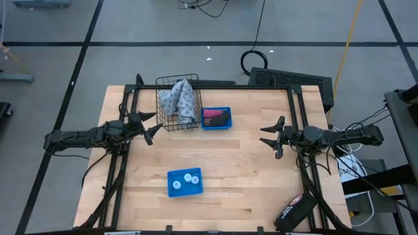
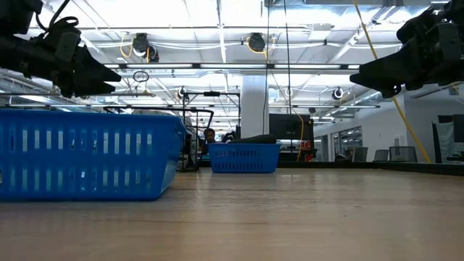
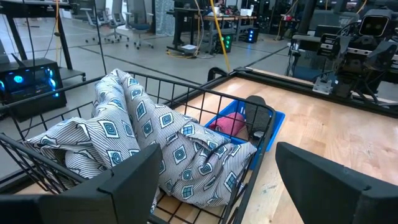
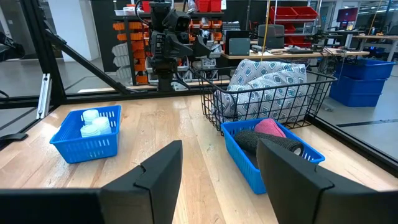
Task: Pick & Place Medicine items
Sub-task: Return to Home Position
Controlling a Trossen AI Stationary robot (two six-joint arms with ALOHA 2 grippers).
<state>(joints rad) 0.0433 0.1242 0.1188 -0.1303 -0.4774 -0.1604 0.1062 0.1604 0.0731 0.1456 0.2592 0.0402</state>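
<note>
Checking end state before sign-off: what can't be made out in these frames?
- Low view: the wall of the near blue tray hides the three white bottles.
- Low view: the wall of the far blue tray hides the pink item; only the black item tops the rim.
- Left wrist view: near blue tray out of frame.
- High and wrist views: the patterned gown covers the floor of the wire basket.
- Left gripper, right gripper: raised, jaws open, nothing held.

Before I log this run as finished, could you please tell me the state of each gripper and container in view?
Left gripper: open, empty, beside the wire basket.
Right gripper: open, empty, above the table.
Wire basket: holds the patterned gown.
Far blue tray: holds a pink roll and a black roll.
Near blue tray: holds three white bottles.
</note>
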